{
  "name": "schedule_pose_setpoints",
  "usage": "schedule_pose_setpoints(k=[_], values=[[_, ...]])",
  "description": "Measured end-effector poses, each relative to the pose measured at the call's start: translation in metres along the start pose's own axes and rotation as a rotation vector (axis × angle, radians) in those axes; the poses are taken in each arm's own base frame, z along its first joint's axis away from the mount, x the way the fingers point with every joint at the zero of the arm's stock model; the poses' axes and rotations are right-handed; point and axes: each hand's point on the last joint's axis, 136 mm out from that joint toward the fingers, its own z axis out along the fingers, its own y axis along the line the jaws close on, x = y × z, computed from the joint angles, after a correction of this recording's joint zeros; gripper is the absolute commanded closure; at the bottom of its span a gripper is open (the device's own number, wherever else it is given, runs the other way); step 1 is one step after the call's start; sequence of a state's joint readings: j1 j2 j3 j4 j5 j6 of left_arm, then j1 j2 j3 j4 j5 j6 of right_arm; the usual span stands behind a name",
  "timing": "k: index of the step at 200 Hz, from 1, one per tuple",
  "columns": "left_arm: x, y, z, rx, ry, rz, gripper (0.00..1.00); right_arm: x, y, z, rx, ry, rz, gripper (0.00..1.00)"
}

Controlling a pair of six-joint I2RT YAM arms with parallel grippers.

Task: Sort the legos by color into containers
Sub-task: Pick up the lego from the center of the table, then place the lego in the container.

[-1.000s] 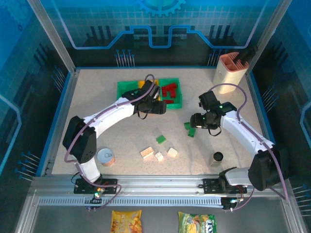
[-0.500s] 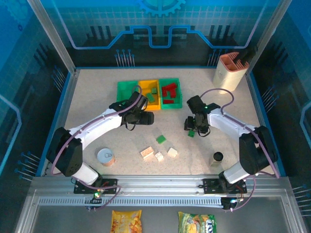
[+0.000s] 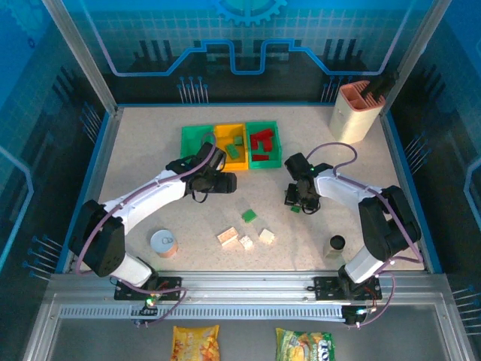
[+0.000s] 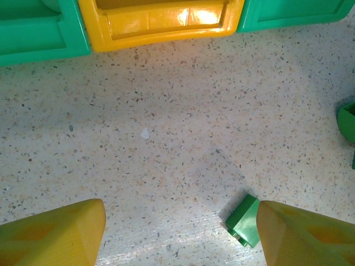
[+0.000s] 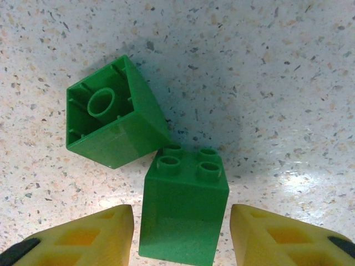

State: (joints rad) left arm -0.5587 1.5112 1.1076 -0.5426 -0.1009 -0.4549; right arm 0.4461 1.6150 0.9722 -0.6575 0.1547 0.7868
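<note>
- Right gripper [image 5: 180,221] is spread; I see a green lego [image 5: 184,208] between its fingers, long axis along them, studded end pointing away.
- A second green lego [image 5: 113,119] touches it, tilted, hollow underside showing.
- Both lie right of the containers [image 3: 231,144] on the speckled tabletop [image 5: 277,83].
- Left gripper [image 4: 180,221] is spread over the tabletop just below the containers.

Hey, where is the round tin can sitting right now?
In the top view, the tin can stands on the near left part of the table, to the left of the cluster of cream legos and apart from them.
</note>
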Motion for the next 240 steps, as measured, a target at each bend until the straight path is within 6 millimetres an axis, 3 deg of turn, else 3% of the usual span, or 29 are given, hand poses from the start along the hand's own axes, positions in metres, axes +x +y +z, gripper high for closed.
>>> schedule_pose_setpoints(k=[71, 121, 149, 200, 240], values=[[-0.001, 0.006, 0.002, -0.008, -0.001, -0.028, 0.27, 0.001, -0.002, 0.006, 0.017, 0.008, -0.002, 0.60], [0.001, 0.026, 0.007, -0.006, 0.007, -0.102, 0.27, 0.001, -0.003, 0.004, 0.035, -0.002, -0.015, 0.65], [0.002, 0.042, 0.005, 0.007, -0.002, -0.160, 0.27, 0.000, 0.000, -0.007, 0.045, -0.016, -0.039, 0.65], [0.011, 0.074, 0.001, 0.009, -0.003, -0.269, 0.27, -0.019, 0.043, -0.053, -0.028, -0.111, -0.121, 0.66], [0.026, 0.091, -0.001, 0.011, 0.008, -0.314, 0.27, -0.040, 0.097, -0.089, -0.116, -0.189, -0.211, 0.66]])
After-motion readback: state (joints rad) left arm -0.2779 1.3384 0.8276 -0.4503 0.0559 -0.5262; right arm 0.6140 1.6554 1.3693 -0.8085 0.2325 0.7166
